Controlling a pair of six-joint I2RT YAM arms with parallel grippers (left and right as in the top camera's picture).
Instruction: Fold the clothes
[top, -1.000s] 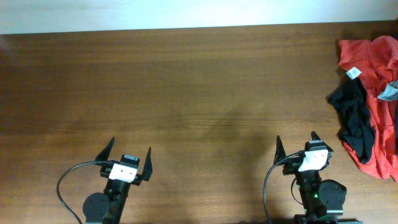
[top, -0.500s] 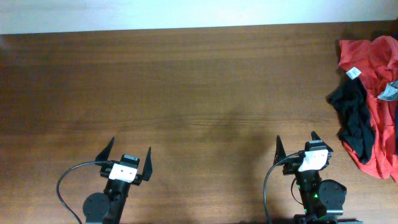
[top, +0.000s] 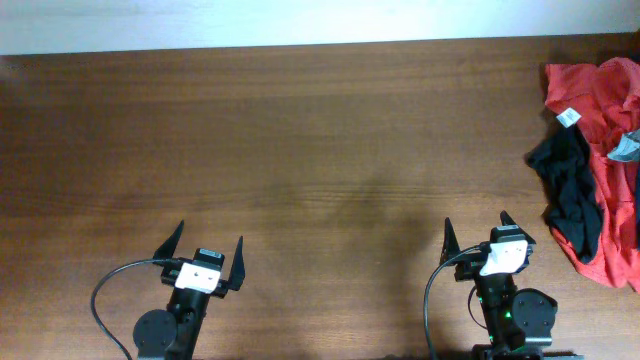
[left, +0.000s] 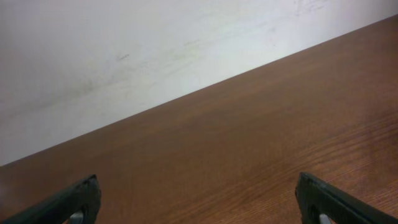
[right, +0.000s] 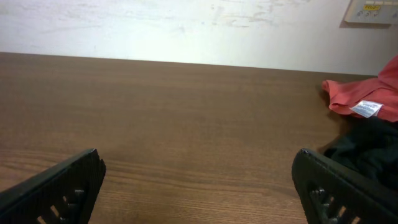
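The clothes lie in a crumpled pile at the table's far right edge. A dark garment (top: 572, 195) is draped over a red one (top: 608, 110). In the right wrist view the dark garment (right: 368, 149) shows just beyond my right finger, with the red cloth (right: 364, 93) behind it. My left gripper (top: 211, 232) is open at the front left, over bare wood. My right gripper (top: 476, 218) is open at the front right, a short way left of the pile. Both the left gripper (left: 198, 177) and the right gripper (right: 198, 152) have only wood between their fingers.
The brown wooden table (top: 320, 150) stretches wide between the arms and the pale wall (left: 124, 56) at its far edge. A small grey piece of cloth (top: 626, 147) lies on the red garment. A black cable (top: 100, 300) loops beside the left arm's base.
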